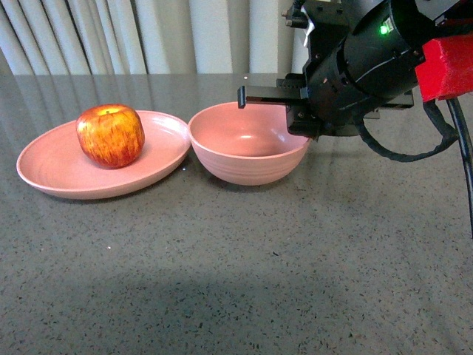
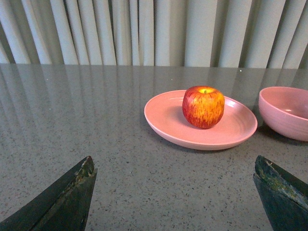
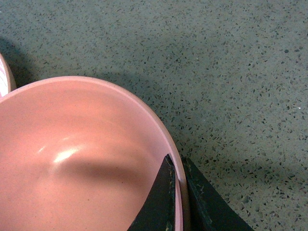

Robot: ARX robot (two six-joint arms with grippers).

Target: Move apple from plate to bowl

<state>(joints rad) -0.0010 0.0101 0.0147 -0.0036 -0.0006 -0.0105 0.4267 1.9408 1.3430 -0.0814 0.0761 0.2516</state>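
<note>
The red, yellow-streaked apple [image 1: 110, 135] [image 2: 203, 107] rests upright on the shallow pink plate [image 1: 44, 168] [image 2: 163, 115] at the table's left. Just to its right stands the deep pink bowl [image 1: 247, 159] [image 2: 284, 113] [image 3: 72, 159], empty, nearly touching the plate. My right gripper [image 1: 303, 127] [image 3: 179, 166] is shut on the bowl's right rim, one finger inside and one outside the wall. My left gripper [image 2: 175, 166] is open over bare table, well short of the plate, with nothing between its fingers. The left arm is out of the front view.
The grey speckled tabletop [image 1: 244, 266] stretches toward the front edge. Pale curtains [image 1: 148, 33] hang behind the table. A black cable [image 1: 403, 155] loops beneath my right arm, whose red housing [image 1: 446, 66] sits at the upper right.
</note>
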